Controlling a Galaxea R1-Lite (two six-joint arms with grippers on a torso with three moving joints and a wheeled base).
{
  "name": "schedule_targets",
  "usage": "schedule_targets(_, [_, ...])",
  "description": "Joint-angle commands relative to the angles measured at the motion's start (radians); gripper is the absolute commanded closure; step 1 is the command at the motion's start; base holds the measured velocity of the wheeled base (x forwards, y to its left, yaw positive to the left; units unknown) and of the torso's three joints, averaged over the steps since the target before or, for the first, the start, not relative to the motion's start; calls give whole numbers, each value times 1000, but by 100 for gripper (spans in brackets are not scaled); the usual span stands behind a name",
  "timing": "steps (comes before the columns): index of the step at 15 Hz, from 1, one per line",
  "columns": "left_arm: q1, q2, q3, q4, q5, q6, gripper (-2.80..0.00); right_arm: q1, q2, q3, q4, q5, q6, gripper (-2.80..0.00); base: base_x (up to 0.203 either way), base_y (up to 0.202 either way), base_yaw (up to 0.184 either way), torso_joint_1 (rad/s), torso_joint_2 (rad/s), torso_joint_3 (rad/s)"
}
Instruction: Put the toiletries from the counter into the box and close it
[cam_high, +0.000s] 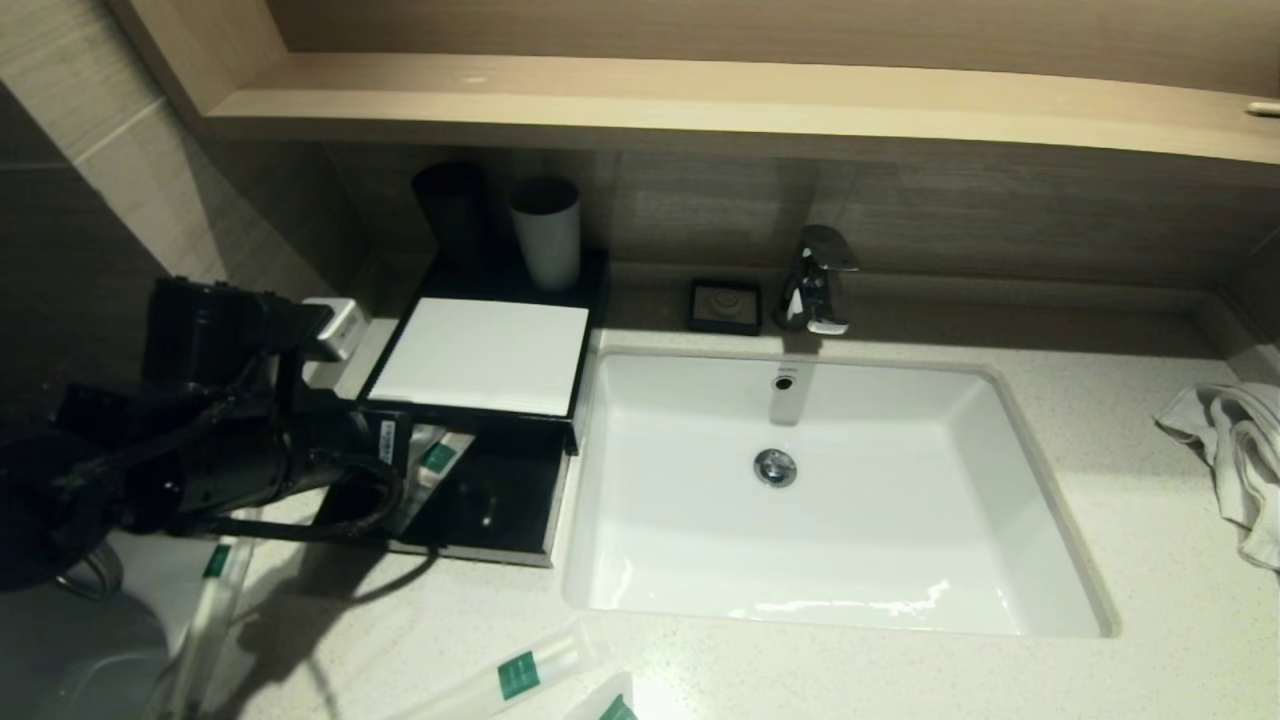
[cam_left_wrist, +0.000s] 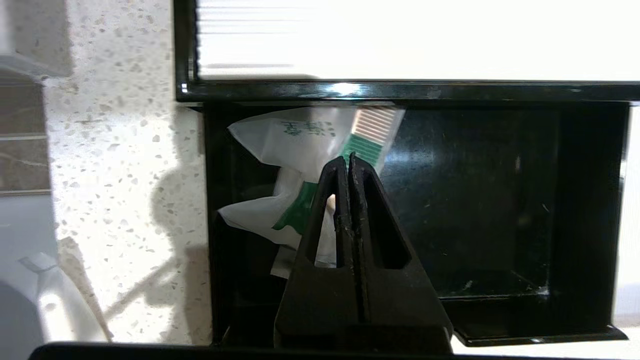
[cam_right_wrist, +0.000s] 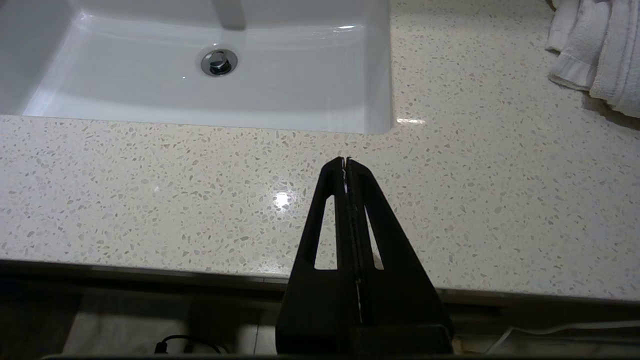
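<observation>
The white speckled counter (cam_high: 1150, 560) runs around a white rectangular sink (cam_high: 1040, 520), with a chrome tap (cam_high: 815, 280) behind the basin and a white towel (cam_high: 1225, 440) bunched at the far right. Left of the sink sits the black box (cam_high: 590, 300) with its white top panel, and its shallow front drawer (cam_left_wrist: 590, 200) stands pulled out. The left arm reaches over that drawer's left part; the left gripper (cam_left_wrist: 348, 159) has its two fingers pressed together, holding nothing, just above the packets in the drawer (cam_left_wrist: 295, 137), which lie heaped against the drawer's left wall. The right gripper (cam_right_wrist: 346, 161) hangs parked over the counter's front edge, fingers likewise together. More packets on the counter (cam_high: 525, 675) lie near the front edge, left of the sink, well apart from the box.
</observation>
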Motion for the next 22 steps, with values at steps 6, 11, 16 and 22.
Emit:
schedule_targets(6, [3, 15, 0, 0, 30, 12, 0, 0, 0, 0, 0, 0, 0, 0, 0, 0, 0, 0, 0, 0])
schedule_targets(11, [3, 23, 8, -1, 58, 35, 0, 0, 0, 0, 0, 0, 0, 0, 0, 0, 0, 0, 0, 0])
schedule_targets(16, [4, 42, 11, -1, 80, 53, 0, 0, 0, 0, 0, 0, 0, 0, 0, 0, 0, 0, 0, 0])
schedule_targets(22, [5, 70, 11, -3, 87, 59, 0, 0, 0, 0, 0, 0, 0, 0, 0, 0, 0, 0, 0, 0])
